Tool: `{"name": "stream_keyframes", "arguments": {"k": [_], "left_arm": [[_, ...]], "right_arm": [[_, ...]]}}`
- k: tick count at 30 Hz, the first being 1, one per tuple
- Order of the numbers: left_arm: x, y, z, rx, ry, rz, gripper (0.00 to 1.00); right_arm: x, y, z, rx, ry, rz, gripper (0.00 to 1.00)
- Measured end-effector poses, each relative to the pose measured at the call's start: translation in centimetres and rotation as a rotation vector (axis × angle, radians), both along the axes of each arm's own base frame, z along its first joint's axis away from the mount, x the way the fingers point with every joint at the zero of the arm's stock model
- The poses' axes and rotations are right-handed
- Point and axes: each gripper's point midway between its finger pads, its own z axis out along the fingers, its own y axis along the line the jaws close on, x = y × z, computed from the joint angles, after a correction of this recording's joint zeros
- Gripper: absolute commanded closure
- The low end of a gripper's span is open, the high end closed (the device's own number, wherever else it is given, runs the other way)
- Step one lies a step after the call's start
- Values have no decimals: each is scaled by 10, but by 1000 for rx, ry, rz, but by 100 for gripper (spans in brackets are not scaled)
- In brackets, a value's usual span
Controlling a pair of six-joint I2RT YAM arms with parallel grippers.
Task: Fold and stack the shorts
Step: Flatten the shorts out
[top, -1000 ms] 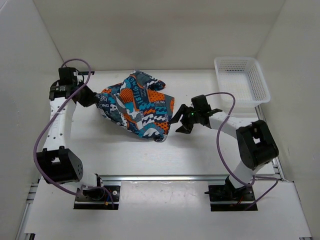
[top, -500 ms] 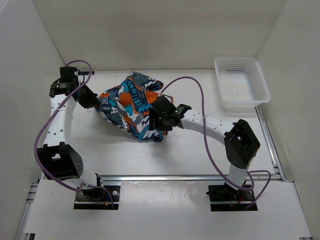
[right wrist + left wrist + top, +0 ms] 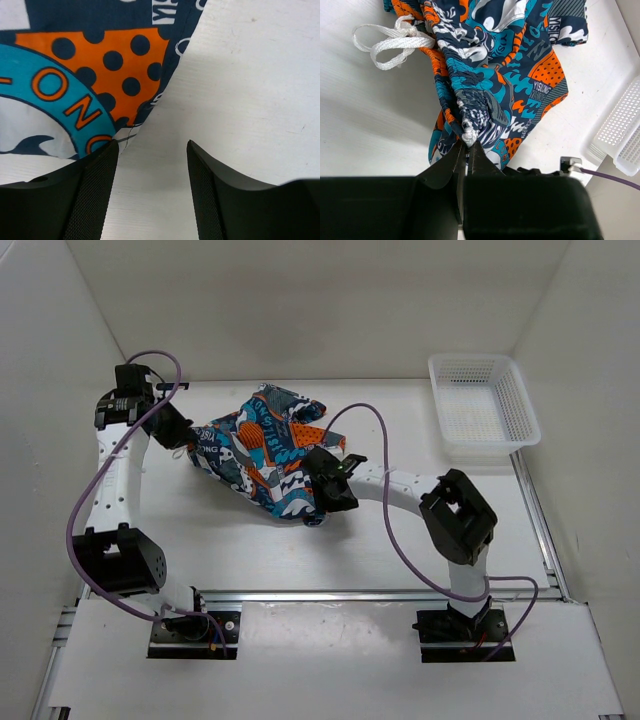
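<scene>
Now right gripper, spread, shifted nearer along shorts edge.

Shorts: one crumpled heap, patchwork print, mid-table, bunched rather than flat.
Left gripper: at the heap's left edge, touching the cloth; its grip cannot be read from above.
Right gripper: at the heap's near right edge, over the cloth.
White mesh basket: far right corner, well apart from the shorts.
Table: white.
Purple cables: one loops along each arm.
</scene>
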Motion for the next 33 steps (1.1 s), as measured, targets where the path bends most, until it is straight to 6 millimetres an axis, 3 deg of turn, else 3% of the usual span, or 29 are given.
{"name": "stream_keyframes", "arguments": {"k": [8, 13, 17, 21, 28, 29, 30, 32, 33], "left_arm": [[-3, 3, 0, 2, 14, 3, 90], [-4, 5, 1, 4, 17, 6, 90], [-3, 6, 3, 7, 12, 4, 90], [-3, 6, 3, 9, 13, 1, 90], [-4, 6, 2, 8, 17, 2, 90], [-5, 6, 2, 8, 18, 3, 90], [-5, 6, 3, 8, 18, 3, 90], [-5, 6, 6, 8, 14, 3, 90], [-4, 6, 9, 9, 8, 2, 90]], "right_arm": [[-3, 1, -9, -23, 14, 23, 41], [-17, 5, 11, 49, -19, 61, 31], [-33, 27, 29, 90, -64, 143, 30], [-39, 32, 18, 69, -48, 173, 31], [-19, 41, -5, 19, -47, 152, 40], [-17, 41, -8, 12, -50, 148, 43], [-14, 41, -11, 10, -53, 142, 54], [-10, 41, -15, 4, -55, 147, 80], [-7, 42, -16, 3, -57, 147, 98]]}}
